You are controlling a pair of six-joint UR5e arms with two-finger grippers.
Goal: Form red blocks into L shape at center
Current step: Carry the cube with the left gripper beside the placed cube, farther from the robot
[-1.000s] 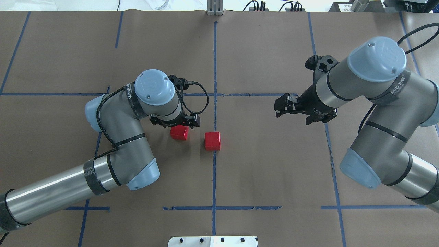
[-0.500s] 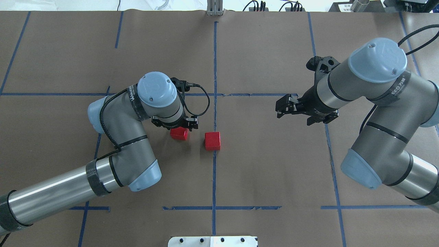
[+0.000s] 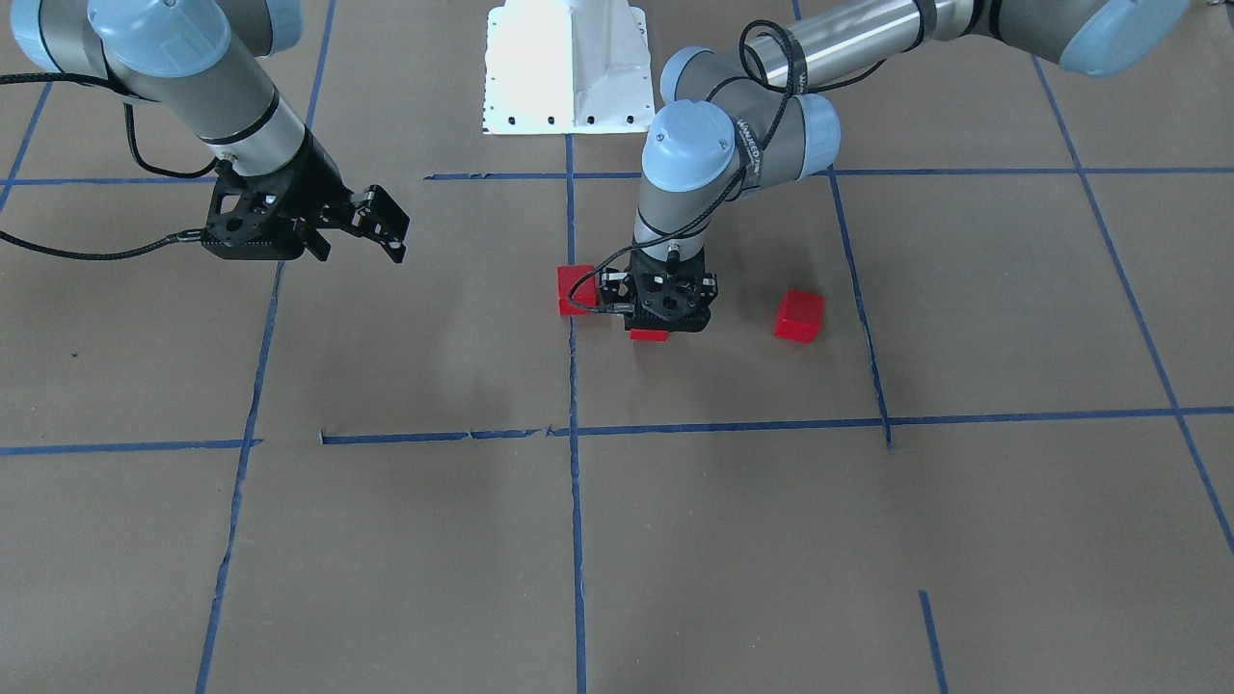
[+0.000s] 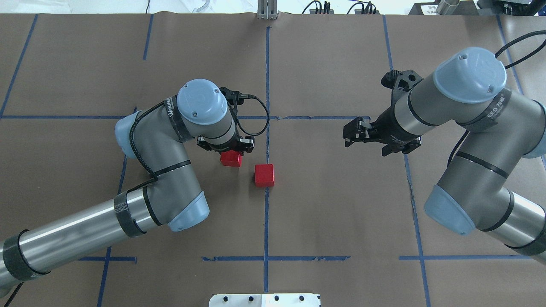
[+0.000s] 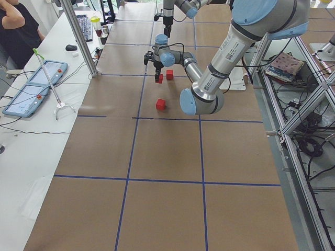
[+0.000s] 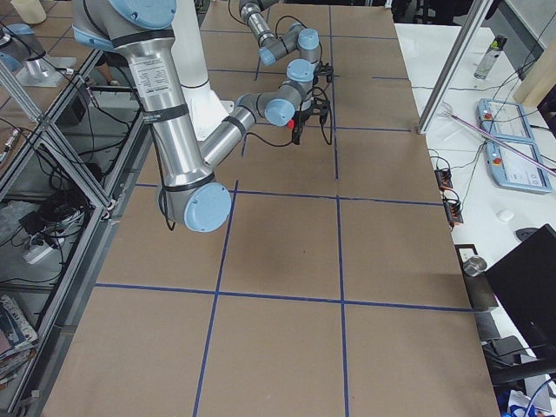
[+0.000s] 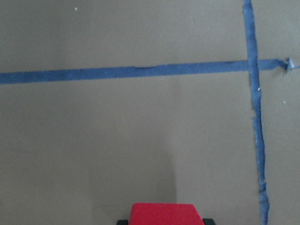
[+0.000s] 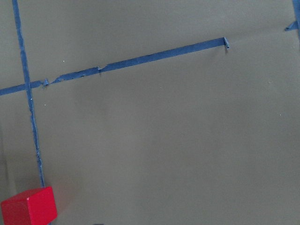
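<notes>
Now, your left gripper (image 4: 230, 150) is clamped on the held block (image 4: 232, 159), just upper-left of the centre block (image 4: 264, 175) sitting on the blue tape line (image 4: 266, 221). Set it down flush, faces square, no gap. Meanwhile the right gripper (image 4: 346, 136) hangs open at mid-right, and the third block (image 3: 800, 316) waits.

**Left arm** (image 4: 85, 232): polished silver tube links and matt grey joint housings. The round end caps (image 4: 201, 101) are pale blue, with small screw heads visible. Black bands ring the link ends. A black collar (image 4: 171, 113) carries white lettering. A black braided cable (image 4: 135, 143) is routed along the joints.

**Right arm** (image 4: 477, 179): same finish, with a matching lettered collar (image 4: 496, 106).

**Left gripper** (image 3: 652, 330) and **right gripper** (image 4: 347, 135): both black, angular, with visible fasteners.

**Base plate** (image 3: 569, 67): white, with a row of bolt holes along its edge.
</notes>
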